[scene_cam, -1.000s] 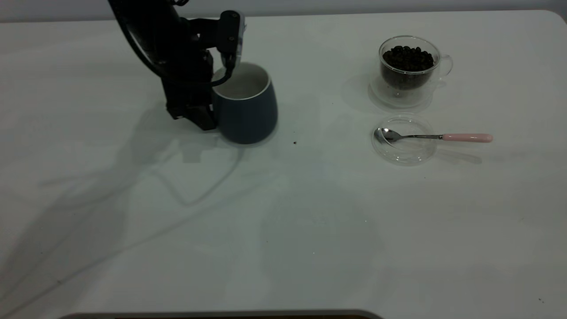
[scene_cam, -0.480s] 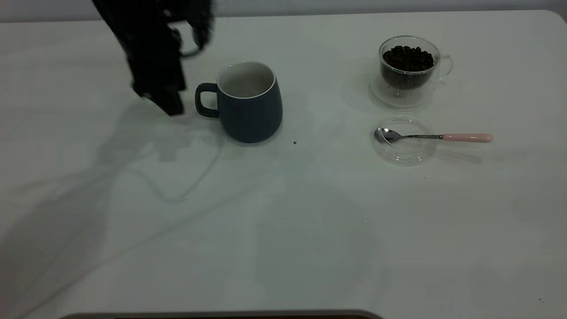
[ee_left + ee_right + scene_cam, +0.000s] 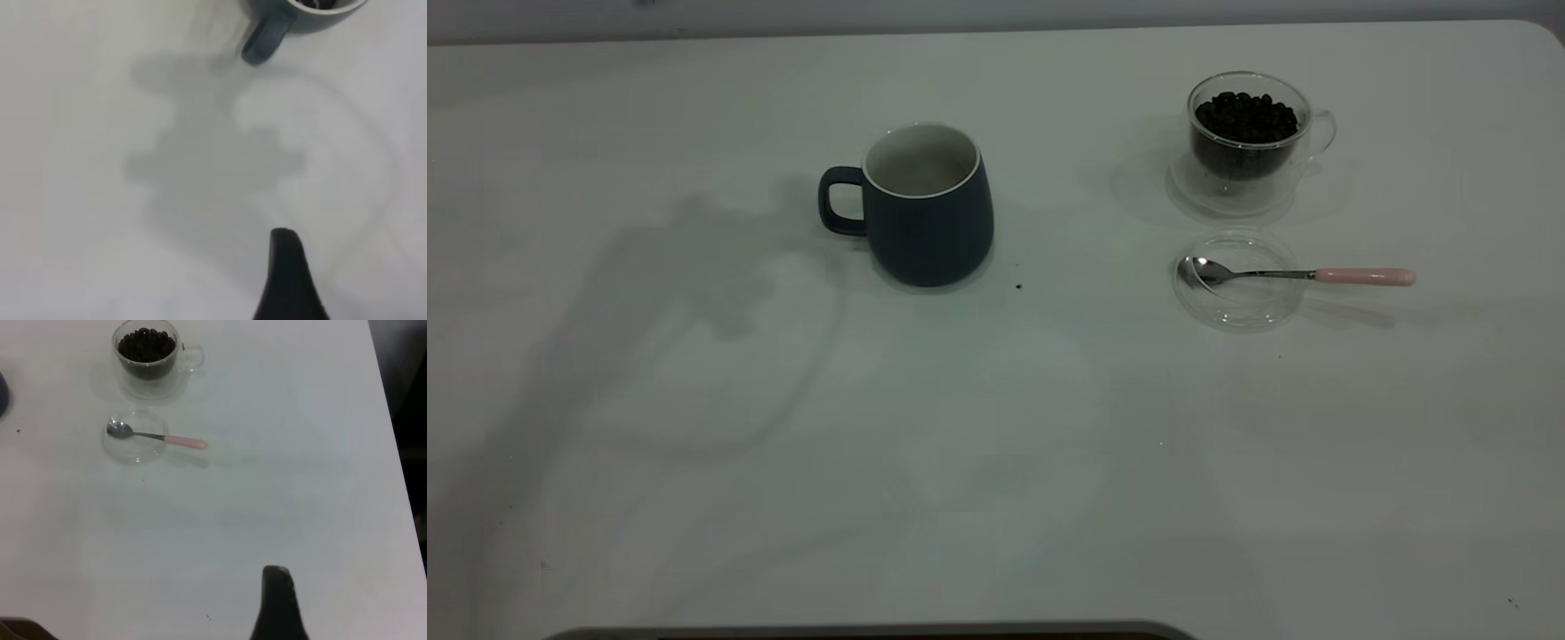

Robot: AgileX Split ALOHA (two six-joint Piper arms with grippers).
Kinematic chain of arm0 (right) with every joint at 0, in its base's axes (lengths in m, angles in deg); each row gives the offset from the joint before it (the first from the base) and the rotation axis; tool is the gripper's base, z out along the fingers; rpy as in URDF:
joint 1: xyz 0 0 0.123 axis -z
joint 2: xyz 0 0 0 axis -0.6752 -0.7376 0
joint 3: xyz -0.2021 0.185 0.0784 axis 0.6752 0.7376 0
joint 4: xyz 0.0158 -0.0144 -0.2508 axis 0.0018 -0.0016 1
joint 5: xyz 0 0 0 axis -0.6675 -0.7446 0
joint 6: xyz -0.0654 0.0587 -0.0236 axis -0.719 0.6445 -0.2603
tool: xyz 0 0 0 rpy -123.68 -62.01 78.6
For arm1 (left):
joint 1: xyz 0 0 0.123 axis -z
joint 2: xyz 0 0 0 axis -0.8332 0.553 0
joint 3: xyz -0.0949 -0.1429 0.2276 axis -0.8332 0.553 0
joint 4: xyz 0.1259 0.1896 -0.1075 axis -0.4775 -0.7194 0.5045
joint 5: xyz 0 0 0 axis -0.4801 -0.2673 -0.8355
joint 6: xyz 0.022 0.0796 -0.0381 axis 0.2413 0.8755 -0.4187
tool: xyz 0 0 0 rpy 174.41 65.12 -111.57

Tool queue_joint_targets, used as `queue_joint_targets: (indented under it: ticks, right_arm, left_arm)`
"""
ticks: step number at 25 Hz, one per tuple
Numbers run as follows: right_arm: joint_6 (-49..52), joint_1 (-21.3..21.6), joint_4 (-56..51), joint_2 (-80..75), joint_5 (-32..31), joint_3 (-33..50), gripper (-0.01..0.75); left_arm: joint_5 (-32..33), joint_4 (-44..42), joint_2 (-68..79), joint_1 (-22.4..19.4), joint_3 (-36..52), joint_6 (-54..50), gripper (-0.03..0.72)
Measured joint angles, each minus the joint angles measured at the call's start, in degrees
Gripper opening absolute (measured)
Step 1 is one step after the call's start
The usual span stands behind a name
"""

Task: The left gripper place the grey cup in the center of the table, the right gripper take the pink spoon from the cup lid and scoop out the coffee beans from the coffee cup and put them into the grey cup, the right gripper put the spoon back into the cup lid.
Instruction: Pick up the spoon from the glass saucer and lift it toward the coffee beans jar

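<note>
Grey cup (image 3: 929, 206) upright near the table (image 3: 996, 498) centre, handle toward the left arm's side, free of any grip; dark matte body, pale interior. Left gripper (image 3: 288, 277) hangs above bare table, apart from the cup; only one fingertip shows, so its opening cannot be told; likewise the right gripper (image 3: 280, 603). Step in hand, as judged: fetching the pink spoon (image 3: 1298, 275); it lies with bowl in the clear cup lid (image 3: 1238, 289), pink handle overhanging; grasp that handle from above, lifting level. Coffee cup (image 3: 1249, 133), glass, full of dark beans, stands just behind the lid.
</note>
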Motion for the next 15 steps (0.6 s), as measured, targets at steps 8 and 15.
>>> queue_joint_targets:
  ticks: [8,15]
  right_arm:
    - [0.00,0.00,0.00,0.00,0.00,0.00,0.591]
    - [0.05,0.00,0.00,0.00,0.00,0.00,0.591]
  left_arm:
    - [3.70,-0.79,-23.43,-0.18,2.53,-23.59,0.570]
    - [3.70,-7.66,-43.32,-0.18,18.37,-33.92,0.570]
